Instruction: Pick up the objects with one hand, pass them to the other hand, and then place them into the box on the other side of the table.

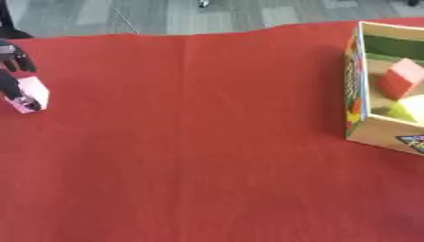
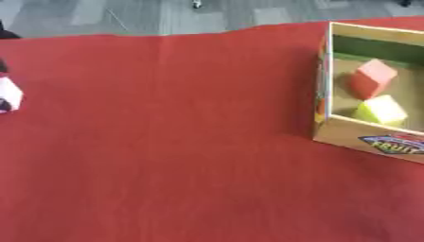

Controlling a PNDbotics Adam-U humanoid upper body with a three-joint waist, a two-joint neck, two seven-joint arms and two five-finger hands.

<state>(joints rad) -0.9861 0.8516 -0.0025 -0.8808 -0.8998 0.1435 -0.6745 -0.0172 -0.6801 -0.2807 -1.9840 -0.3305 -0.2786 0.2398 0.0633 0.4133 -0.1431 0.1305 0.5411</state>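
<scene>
At the far left edge my left hand (image 1: 12, 71) is open round a pale pink block (image 1: 33, 90), one dark finger over the block's near side and the others beyond its far side. The block sits at or just above the red cloth; I cannot tell which. At the right stands an open cardboard box (image 2: 331, 127) with a printed front wall. Inside it lie a red block (image 2: 369, 78) and a yellow-green block (image 2: 381, 111). My right hand shows in neither view.
The red tablecloth (image 1: 198, 142) covers the whole table between the hand and the box. Grey floor (image 1: 165, 16) shows past the table's far edge.
</scene>
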